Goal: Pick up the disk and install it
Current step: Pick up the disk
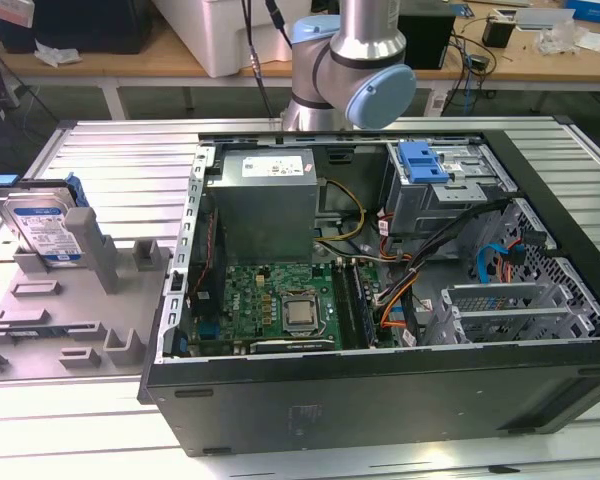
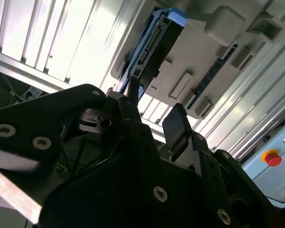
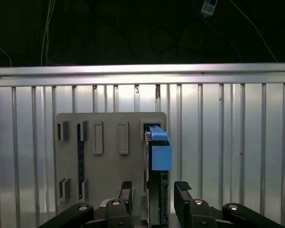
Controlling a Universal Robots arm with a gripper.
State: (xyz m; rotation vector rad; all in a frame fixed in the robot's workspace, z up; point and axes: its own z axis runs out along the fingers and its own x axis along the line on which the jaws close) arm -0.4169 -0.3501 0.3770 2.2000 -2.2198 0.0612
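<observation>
The disk (image 1: 42, 225) stands on edge in the grey holder (image 1: 75, 325) at the exterior view's left, outside the computer case (image 1: 380, 410). The gripper (image 3: 154, 192) is part open and holds nothing. In the first wrist view its fingers (image 3: 126, 190) line up on either side of the disk's thin edge, apart from it as far as I can tell. My worry is there's little slack, so a slightly off approach could clip the blue bracket (image 3: 160, 156) and tip or jam the disk.

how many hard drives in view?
1. The disk stands on edge in the grey fixture at the exterior view's left, outside the case; the open hand faces it without touching. The drive cage may hide others.
</observation>
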